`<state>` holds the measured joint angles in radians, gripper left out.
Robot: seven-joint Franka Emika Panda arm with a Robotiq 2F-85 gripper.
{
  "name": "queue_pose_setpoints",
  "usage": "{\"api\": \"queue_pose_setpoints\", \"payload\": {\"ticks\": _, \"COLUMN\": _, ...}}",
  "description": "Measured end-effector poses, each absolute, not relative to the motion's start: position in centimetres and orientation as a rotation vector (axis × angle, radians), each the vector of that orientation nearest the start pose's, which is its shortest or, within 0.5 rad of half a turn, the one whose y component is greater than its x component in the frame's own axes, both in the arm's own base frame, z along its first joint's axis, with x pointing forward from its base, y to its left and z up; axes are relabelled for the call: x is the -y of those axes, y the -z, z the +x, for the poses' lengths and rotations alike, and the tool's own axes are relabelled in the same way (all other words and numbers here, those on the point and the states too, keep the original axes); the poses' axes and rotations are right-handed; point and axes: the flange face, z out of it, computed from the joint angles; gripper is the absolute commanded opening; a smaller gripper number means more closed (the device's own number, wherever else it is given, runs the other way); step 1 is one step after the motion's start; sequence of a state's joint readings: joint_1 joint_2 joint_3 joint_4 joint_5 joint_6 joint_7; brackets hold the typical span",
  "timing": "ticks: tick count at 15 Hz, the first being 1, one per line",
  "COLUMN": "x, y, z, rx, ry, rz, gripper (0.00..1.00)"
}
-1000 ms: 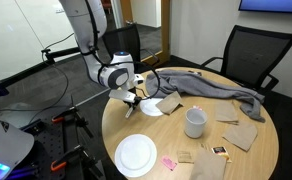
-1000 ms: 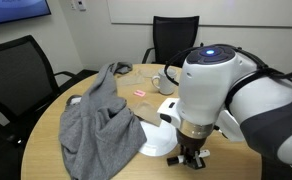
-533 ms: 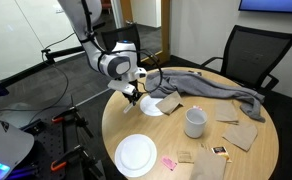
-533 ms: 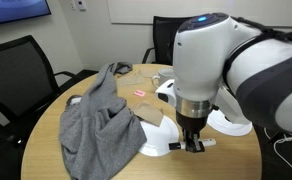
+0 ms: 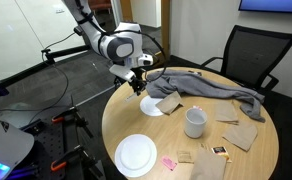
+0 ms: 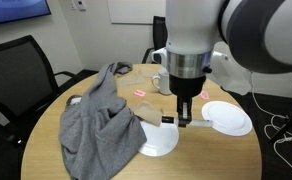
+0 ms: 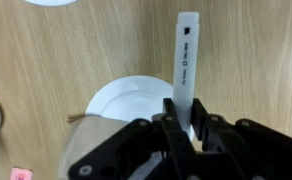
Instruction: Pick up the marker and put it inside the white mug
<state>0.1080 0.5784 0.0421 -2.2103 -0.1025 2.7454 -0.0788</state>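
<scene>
Wrist view: the black two-finger gripper point(image 7: 186, 128) is clamped on the thin pen-like marker point(image 7: 184, 60). The pale grey barrel juts past the fingers, above the small round white plate point(image 7: 116, 100) and the round wooden table point(image 7: 256, 60). The clamped part is hidden between the fingers, so I cannot tell how much length is held. The mug is mostly outside this frame.

Exterior view: the gripper hangs off the surface, above the table near the small white plate. The plain white cylindrical mug point(image 5: 194, 122) stands upright toward the table's middle, well apart from the gripper. The crumpled grey cloth point(image 5: 211, 90) lies along the far edge.

Judged step: carry the marker to the mug. Travel above rim height, centre the free end over the narrow mouth, tip the marker toward vertical, and lower it before letting go. A high drop could bounce out. The marker shows as a thin pale stick here.

Exterior view with the arm in the foreground: the arm's body blocks much of the table. The marker shows on both sides of the fingers. The mug sits just left of the arm, and its interior is visible in the other exterior view.
</scene>
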Motion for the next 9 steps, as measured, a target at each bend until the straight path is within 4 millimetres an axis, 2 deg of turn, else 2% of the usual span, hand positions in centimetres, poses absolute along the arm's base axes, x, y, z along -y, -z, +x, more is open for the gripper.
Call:
{"api": "queue_pose_setpoints", "payload": {"ticks": 4, "x": -6.8, "y": -14.5, "z": 54.0, "rx": 0.362, "ry": -0.051, "rz": -3.134, "gripper": 0.05}}
{"api": "queue_pose_setpoints", "payload": {"ticks": 9, "x": -3.5, "y": -18.5, "z": 55.0, "rx": 0.235, "ry": -0.028, "rz": -3.144, "gripper": 0.05}}
